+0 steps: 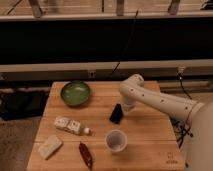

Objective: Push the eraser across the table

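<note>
Black eraser (116, 113) sits mid-worktop (150, 140), gripper (123, 107) right against its right side, push barely begun toward the left edge.

A green bowl (76, 93) sits by the far left corner of the table (150, 135). A small bottle (71, 125) lies on its side near the left edge. A pale sponge (49, 147) rests at the near left corner, with a dark red pepper (86, 155) beside it along the near edge. A clear cup (115, 140) stands upright near the middle of the near edge.

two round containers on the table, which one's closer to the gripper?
The white cup, just below the gripper and the eraser. The green bowl sits farther off, toward the table's far left corner.
</note>
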Controlling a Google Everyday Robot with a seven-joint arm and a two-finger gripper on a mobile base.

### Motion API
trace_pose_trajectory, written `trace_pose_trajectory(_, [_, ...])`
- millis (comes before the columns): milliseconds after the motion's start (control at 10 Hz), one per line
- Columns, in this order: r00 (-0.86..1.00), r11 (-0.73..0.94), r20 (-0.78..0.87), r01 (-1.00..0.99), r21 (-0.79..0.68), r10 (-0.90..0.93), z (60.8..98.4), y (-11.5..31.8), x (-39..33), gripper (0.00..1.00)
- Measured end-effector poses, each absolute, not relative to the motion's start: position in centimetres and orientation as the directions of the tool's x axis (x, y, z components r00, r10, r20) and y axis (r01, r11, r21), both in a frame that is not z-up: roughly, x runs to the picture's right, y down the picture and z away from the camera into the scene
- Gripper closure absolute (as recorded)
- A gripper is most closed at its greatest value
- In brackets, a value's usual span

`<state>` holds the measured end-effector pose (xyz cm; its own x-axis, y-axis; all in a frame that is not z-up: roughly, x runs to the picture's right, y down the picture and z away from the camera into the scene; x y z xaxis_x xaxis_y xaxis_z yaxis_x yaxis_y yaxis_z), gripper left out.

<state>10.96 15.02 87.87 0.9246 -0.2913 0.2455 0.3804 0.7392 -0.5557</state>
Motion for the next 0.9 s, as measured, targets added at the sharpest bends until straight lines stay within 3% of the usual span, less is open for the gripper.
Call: trace_pose_trajectory(900, [0.846, 0.675, 0.32, 0.533, -0.511, -0.426, 88.1, 15.1, 1.4, 0.99])
